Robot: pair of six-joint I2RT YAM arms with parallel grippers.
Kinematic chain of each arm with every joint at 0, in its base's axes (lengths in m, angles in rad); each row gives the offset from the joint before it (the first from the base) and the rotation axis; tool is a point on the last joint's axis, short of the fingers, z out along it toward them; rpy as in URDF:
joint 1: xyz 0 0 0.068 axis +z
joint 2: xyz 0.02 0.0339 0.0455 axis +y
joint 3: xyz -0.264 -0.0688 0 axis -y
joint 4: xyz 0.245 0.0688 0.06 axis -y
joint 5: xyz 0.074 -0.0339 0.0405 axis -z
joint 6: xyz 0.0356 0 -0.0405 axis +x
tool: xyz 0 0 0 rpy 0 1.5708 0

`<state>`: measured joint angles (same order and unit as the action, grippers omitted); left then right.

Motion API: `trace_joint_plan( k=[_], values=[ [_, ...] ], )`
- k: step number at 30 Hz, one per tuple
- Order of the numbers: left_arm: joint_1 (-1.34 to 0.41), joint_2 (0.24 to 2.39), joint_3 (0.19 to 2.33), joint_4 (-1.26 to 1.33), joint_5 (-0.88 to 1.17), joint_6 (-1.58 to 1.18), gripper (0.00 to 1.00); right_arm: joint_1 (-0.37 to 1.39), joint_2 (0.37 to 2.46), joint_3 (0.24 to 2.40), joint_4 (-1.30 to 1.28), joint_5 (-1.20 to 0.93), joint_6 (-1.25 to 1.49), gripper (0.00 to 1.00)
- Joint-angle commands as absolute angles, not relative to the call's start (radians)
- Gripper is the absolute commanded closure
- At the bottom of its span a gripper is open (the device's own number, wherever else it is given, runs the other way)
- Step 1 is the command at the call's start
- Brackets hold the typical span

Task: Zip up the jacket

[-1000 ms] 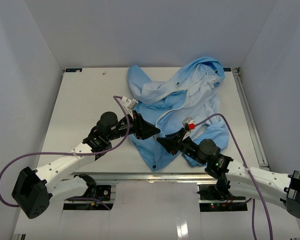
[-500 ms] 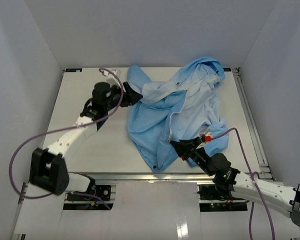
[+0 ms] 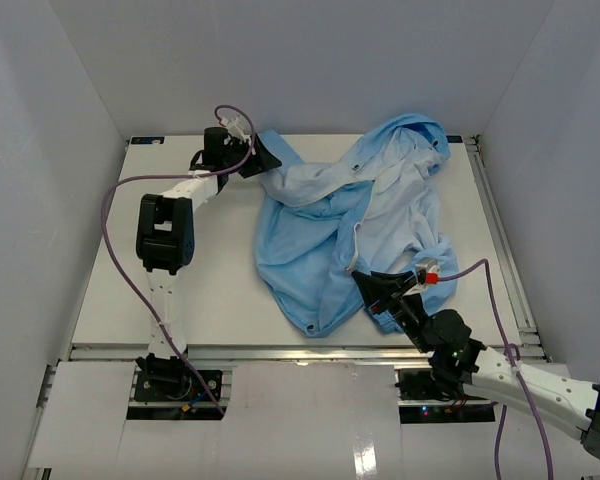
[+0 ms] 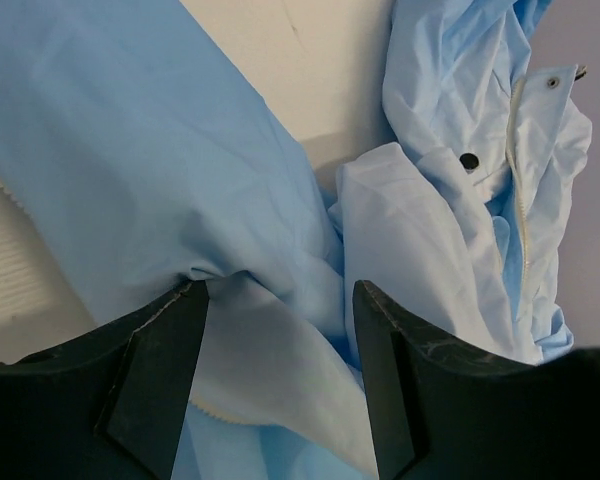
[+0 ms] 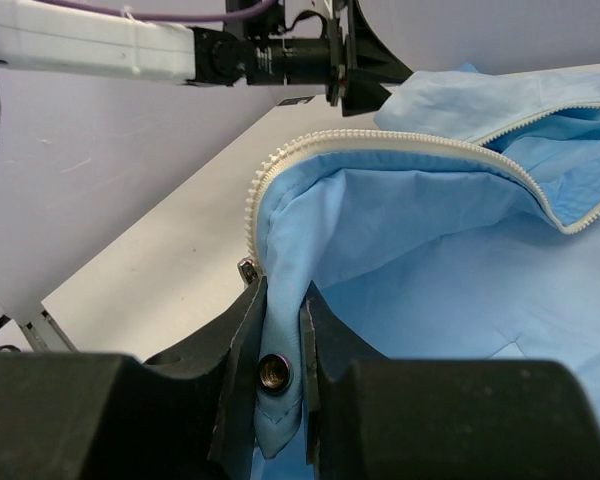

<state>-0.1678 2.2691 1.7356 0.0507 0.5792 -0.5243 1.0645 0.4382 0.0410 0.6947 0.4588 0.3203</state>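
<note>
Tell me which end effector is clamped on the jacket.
The right end effector: it pinches the jacket at its edge, close to the zipper teeth. The left end effector is open, spread apart over the fabric.

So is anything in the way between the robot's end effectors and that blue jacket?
Nothing visible is. The right end effector pinches the jacket at its edge, right by the zipper teeth. The left end effector is open and straddles a fold of the fabric near the back of the table.
</note>
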Motion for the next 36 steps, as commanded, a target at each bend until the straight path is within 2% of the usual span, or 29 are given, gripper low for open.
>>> trace_joint_plan(
  k=[1, 2, 3, 4, 6, 8, 12, 16, 17, 20, 21, 23, 28, 31, 33, 36],
  values=[
    [-0.179, 2.342, 1.782, 0.104, 0.715, -0.567, 0.51, 1.062, 0.413, -0.032, 0.732, 0.488, 0.295, 0.92],
    [-0.180, 2.344, 1.758, 0.123, 0.731, -0.578, 0.81, 1.062, 0.414, -0.030, 0.732, 0.482, 0.295, 0.92],
    [-0.181, 2.323, 1.694, 0.158, 0.739, -0.598, 0.94, 1.063, 0.419, -0.028, 0.732, 0.477, 0.296, 0.92],
    [-0.180, 2.254, 1.623, 0.244, 0.739, -0.615, 0.99, 1.062, 0.424, -0.027, 0.728, 0.473, 0.299, 0.92],
    [-0.181, 2.133, 1.380, 0.340, 0.681, -0.663, 1.00, 1.063, 0.440, -0.020, 0.722, 0.466, 0.306, 0.92],
    [-0.188, 1.914, 1.155, 0.402, 0.581, -0.691, 1.00, 1.062, 0.455, -0.017, 0.718, 0.464, 0.314, 0.92],
    [-0.268, 1.527, 0.876, 0.312, 0.330, -0.684, 1.00, 1.059, 0.465, -0.017, 0.706, 0.477, 0.337, 0.92],
    [-0.483, 1.225, 0.655, 0.222, 0.173, -0.722, 1.00, 1.056, 0.435, -0.017, 0.669, 0.511, 0.350, 0.92],
    [-0.524, 1.154, 0.615, 0.228, 0.165, -0.737, 0.98, 1.057, 0.424, -0.013, 0.657, 0.515, 0.354, 0.92],
    [-0.584, 1.097, 0.570, 0.178, 0.232, -0.690, 0.67, 1.052, 0.406, 0.038, 0.603, 0.522, 0.359, 0.92],
    [-0.584, 1.093, 0.593, 0.129, 0.228, -0.660, 0.52, 1.052, 0.401, 0.048, 0.585, 0.519, 0.356, 0.92],
    [-0.584, 1.102, 0.692, -0.014, 0.172, -0.573, 0.39, 1.051, 0.391, 0.052, 0.583, 0.525, 0.355, 0.92],
    [-0.584, 1.202, 0.968, -0.334, 0.085, -0.374, 0.34, 1.052, 0.366, 0.040, 0.578, 0.535, 0.345, 0.92],
    [-0.586, 1.191, 0.989, -0.386, 0.159, -0.304, 0.32, 1.052, 0.341, 0.029, 0.578, 0.529, 0.345, 0.92],
    [-0.587, 1.172, 0.988, -0.406, 0.233, -0.271, 0.25, 1.051, 0.330, 0.028, 0.577, 0.521, 0.341, 0.92],
    [-0.588, 1.154, 1.026, -0.471, 0.216, -0.197, 0.04, 1.052, 0.326, 0.030, 0.575, 0.496, 0.342, 0.92]
  ],
)
